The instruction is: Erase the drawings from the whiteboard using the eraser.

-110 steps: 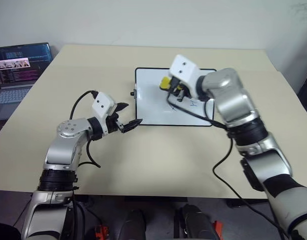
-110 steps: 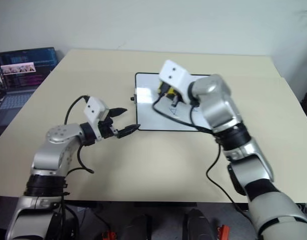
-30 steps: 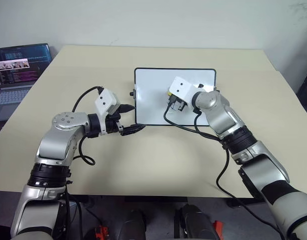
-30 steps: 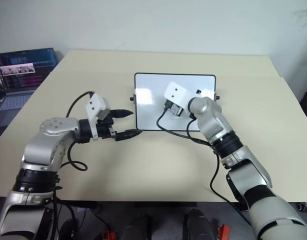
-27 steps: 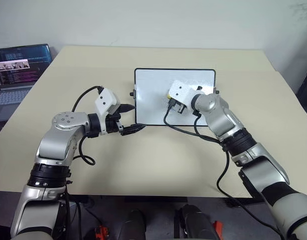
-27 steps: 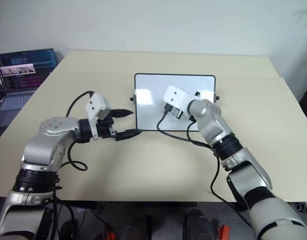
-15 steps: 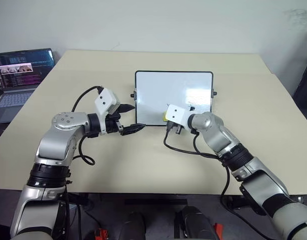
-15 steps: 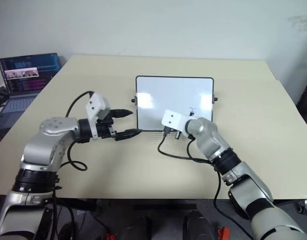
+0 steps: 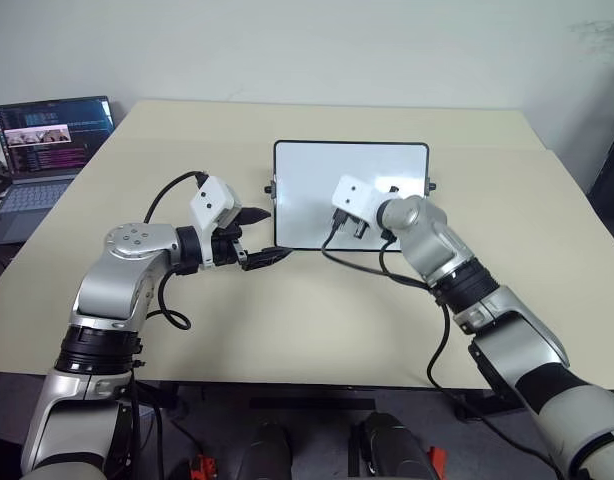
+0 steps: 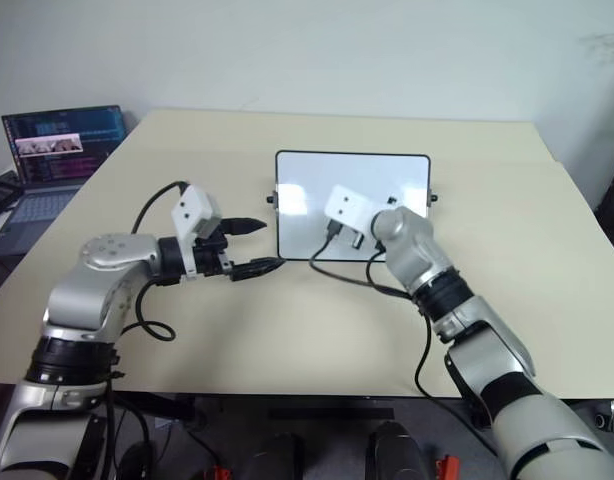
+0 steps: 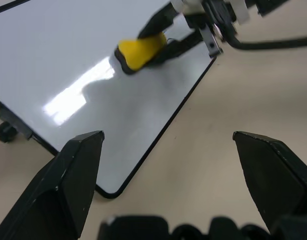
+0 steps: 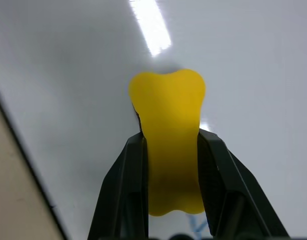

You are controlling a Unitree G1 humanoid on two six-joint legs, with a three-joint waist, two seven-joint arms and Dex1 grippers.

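Clamping the yellow eraser (image 12: 167, 145) between its two black fingers (image 12: 124, 170), the right end effector (image 11: 181, 37) pressed the block against the whiteboard (image 9: 307, 190), over the board's near half. A small blue trace of the drawings (image 12: 199, 227) showed on the white surface just beside the eraser. That board lay flat on the beige bench (image 9: 317, 310). Off its near-left corner, the left end effector (image 9: 255, 238) hung above the bench with fingers spread apart, holding nothing. An open laptop (image 9: 42, 150) sat at the bench's far left.
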